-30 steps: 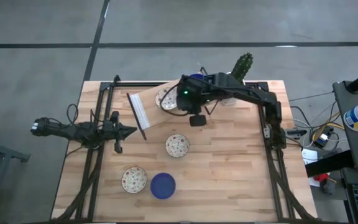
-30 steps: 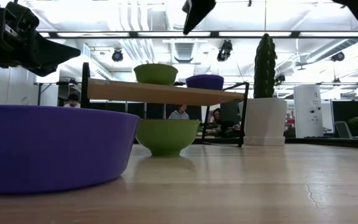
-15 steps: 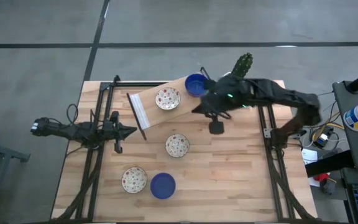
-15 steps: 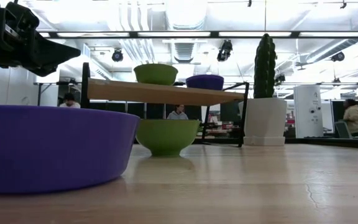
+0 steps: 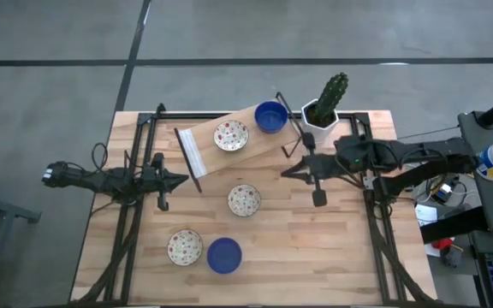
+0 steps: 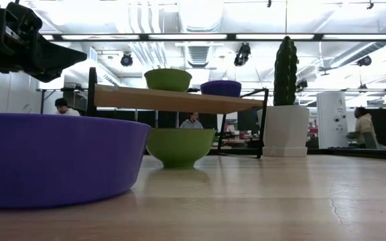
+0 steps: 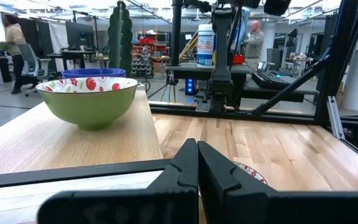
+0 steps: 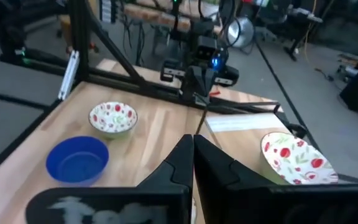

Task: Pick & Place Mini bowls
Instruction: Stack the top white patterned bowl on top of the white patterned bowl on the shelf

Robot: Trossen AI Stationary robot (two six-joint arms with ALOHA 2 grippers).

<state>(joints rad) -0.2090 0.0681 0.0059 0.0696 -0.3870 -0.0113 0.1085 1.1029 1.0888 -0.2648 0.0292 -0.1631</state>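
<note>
A raised wooden shelf (image 5: pixel 204 147) at the table's far middle carries a speckled cream bowl (image 5: pixel 231 135) and a blue bowl (image 5: pixel 270 116), each standing on its base. Two more speckled bowls (image 5: pixel 244 199) (image 5: pixel 184 246) and a blue bowl (image 5: pixel 224 255) stand on the table. My right gripper (image 5: pixel 286 172) is shut and empty, right of the shelf and clear of the bowls. My left gripper (image 5: pixel 183 180) is shut and empty at the shelf's left end. The right wrist view shows its fingers (image 8: pixel 188 155) closed together, with the table bowls (image 8: pixel 112 118) (image 8: pixel 78 158) beyond.
A white pot with a cactus (image 5: pixel 323 107) stands at the far right, just behind my right arm. Black frame rails (image 5: pixel 135 214) run along the table's left and right sides. People move about in the room beyond the table.
My right gripper has drawn back from above the shelf, going toward the table's right edge and a little toward the near edge. The blue bowl on the shelf, half hidden by the arm before, now shows whole. The bowls have kept their places.
</note>
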